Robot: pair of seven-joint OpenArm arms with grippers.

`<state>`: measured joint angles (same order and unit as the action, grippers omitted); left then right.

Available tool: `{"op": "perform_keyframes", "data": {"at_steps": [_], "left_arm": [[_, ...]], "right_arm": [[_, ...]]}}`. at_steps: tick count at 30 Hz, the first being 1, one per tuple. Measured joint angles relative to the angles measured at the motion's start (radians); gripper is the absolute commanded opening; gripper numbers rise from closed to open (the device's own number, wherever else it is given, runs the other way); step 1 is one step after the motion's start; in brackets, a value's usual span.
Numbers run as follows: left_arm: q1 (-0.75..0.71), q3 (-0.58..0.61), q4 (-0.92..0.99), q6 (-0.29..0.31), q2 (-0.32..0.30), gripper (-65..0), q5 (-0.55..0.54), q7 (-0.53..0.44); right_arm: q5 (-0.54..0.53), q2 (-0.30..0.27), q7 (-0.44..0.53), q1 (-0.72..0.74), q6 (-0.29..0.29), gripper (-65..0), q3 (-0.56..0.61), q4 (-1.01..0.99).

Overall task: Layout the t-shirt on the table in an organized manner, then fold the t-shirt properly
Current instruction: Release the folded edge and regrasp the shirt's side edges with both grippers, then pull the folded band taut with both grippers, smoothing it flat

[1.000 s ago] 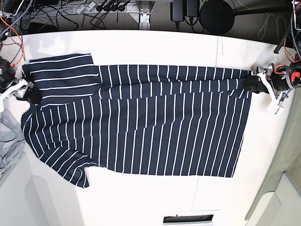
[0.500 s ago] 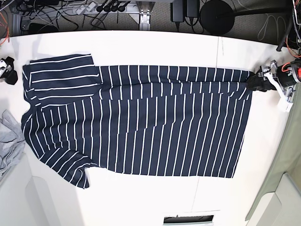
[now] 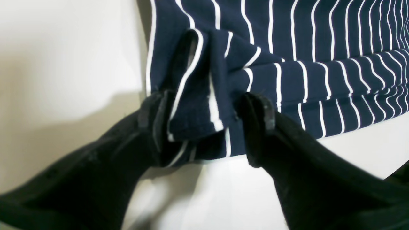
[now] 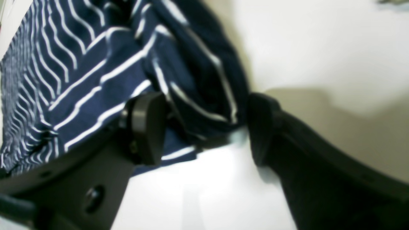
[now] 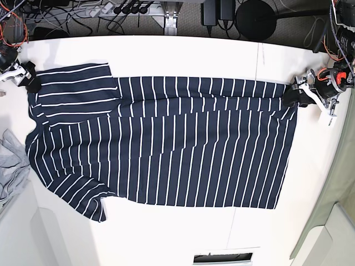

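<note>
The dark navy t-shirt with thin white stripes lies spread flat on the cream table, sleeves to the left and hem to the right. Its far long edge is folded over in a narrow band. My left gripper is at the far hem corner. In the left wrist view it stands open around a bunched fold of the t-shirt. My right gripper is at the far sleeve corner. The blurred right wrist view shows it open, with the t-shirt edge between its jaws.
A plain grey garment lies at the table's left edge. Cables and a power strip run behind the far edge, beside a dark round base. A thin seam crosses the tabletop, and a slot sits at the near edge.
My right gripper left the collar side of the sleeve, swung off to the left, and now sits at the far sleeve corner. My left gripper opened and shifted slightly at the hem corner.
</note>
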<state>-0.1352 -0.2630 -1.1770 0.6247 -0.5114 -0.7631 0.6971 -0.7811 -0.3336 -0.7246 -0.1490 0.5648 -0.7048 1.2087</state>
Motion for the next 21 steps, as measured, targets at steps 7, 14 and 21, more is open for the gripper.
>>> {"op": "perform_keyframes", "data": {"at_steps": [7,14,21], "left_arm": [[0.0,0.0,0.004,-0.011,0.002,-65.0,0.056,-0.033],[-0.003,0.0,-0.013,0.049,-0.024,-65.0,0.038,0.085],[-0.086,0.002,-0.101,0.058,-0.096,-65.0,-0.016,0.13]], "right_arm": [[0.045,0.063,0.0,0.08,-0.003,-52.0,0.039,0.0],[0.044,0.064,-0.116,0.076,-0.003,-65.0,0.013,0.005],[-0.054,0.065,-0.164,-0.074,0.011,-65.0,-0.077,0.123]]}}
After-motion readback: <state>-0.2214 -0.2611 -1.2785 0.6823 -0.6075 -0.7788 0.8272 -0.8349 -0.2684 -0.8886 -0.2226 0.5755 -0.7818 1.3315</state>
